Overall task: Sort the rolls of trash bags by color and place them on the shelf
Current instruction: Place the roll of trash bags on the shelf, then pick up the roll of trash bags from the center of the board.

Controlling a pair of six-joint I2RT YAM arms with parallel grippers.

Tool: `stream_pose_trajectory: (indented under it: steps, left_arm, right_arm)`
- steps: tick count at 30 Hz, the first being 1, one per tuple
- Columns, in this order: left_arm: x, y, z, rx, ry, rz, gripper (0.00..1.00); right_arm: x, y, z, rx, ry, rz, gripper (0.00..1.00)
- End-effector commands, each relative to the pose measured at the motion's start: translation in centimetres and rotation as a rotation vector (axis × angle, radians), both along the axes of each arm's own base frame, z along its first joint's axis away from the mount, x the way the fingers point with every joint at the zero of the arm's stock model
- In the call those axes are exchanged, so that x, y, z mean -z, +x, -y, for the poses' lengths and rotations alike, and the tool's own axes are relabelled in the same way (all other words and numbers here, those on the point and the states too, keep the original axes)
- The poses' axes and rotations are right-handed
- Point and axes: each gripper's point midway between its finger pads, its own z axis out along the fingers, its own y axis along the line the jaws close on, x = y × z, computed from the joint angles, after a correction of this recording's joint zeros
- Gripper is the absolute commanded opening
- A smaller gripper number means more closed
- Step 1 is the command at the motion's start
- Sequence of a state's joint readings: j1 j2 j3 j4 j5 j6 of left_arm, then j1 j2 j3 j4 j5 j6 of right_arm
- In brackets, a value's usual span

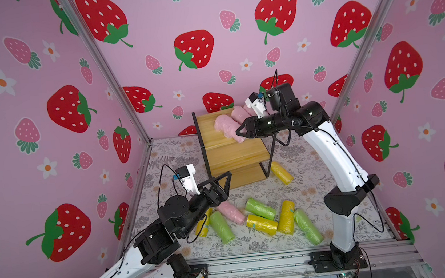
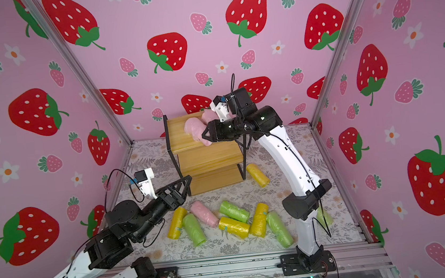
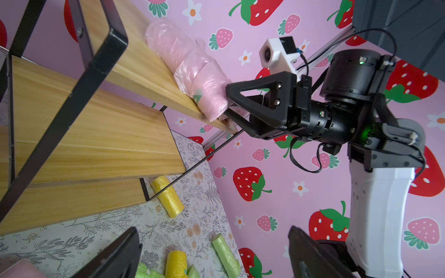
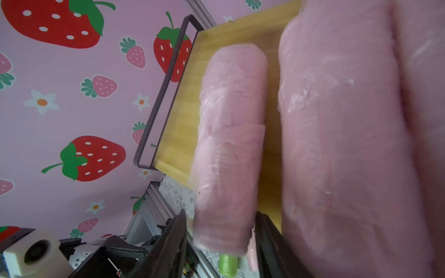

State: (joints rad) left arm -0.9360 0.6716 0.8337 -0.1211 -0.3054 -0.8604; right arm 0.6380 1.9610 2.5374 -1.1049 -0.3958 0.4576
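My right pincer [image 1: 240, 133], centre frame in both top views, stands parted around the end of a pink roll [image 4: 231, 134]. The roll lies on the top board of the shelf [image 1: 210, 138], beside other pink rolls [image 1: 238, 114]. I judge it best to back straight out along the roll without nudging it toward the edge. My left pincer [image 1: 224, 186], lower left, hangs wide apart and empty.

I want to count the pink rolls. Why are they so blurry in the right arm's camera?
Right wrist view: the pink rolls are very near the lens, so they look soft and huge. Left wrist view: they look crisp on the shelf. In both top views: sharp, though the wall posts lean outward.
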Motion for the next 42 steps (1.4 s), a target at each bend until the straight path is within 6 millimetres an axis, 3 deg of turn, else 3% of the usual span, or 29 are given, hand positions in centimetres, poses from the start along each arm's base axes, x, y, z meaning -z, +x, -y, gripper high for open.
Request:
stream_pose_trajectory:
  steps: [1,6,11,16,21,27,33,36,42]
  left_arm:
    - [-0.5,-0.1,0.0,0.006,0.015,0.009,1.0]
    - [-0.3,-0.1,-0.2,0.0,0.028,0.004,1.0]
    - [0.2,-0.2,-0.6,-0.012,0.064,-0.013,1.0]
    - [1.1,-0.1,-1.1,-0.034,0.098,-0.046,0.99]
    - [2.8,0.2,-1.3,-0.059,0.11,-0.1,0.99]
    - [4.6,0.6,-0.7,-0.066,0.129,-0.153,0.98]
    - [5.1,1.0,0.1,-0.061,0.102,-0.17,0.98]
    - [5.1,1.0,0.3,-0.054,0.075,-0.171,0.98]
    - [4.8,0.9,0.0,-0.057,0.065,-0.172,0.98]
  right_arm:
    - [-2.4,0.4,0.0,0.003,0.054,0.067,0.65]
    - [-3.6,-0.1,0.7,0.018,0.063,0.089,0.7]
    - [-5.0,-2.3,2.6,0.016,0.055,0.126,0.7]
    - [-3.1,-6.0,5.7,-0.011,-0.023,0.147,0.71]
    - [4.2,-10.1,9.3,-0.03,-0.136,0.102,0.72]
    - [16.5,-15.0,13.4,-0.004,-0.276,-0.116,0.71]
    - [26.4,-17.0,15.1,0.06,-0.418,-0.365,0.73]
    - [28.9,-17.0,14.5,0.035,-0.467,-0.39,0.76]
    - [31.9,-16.0,12.5,-0.037,-0.554,-0.372,0.79]
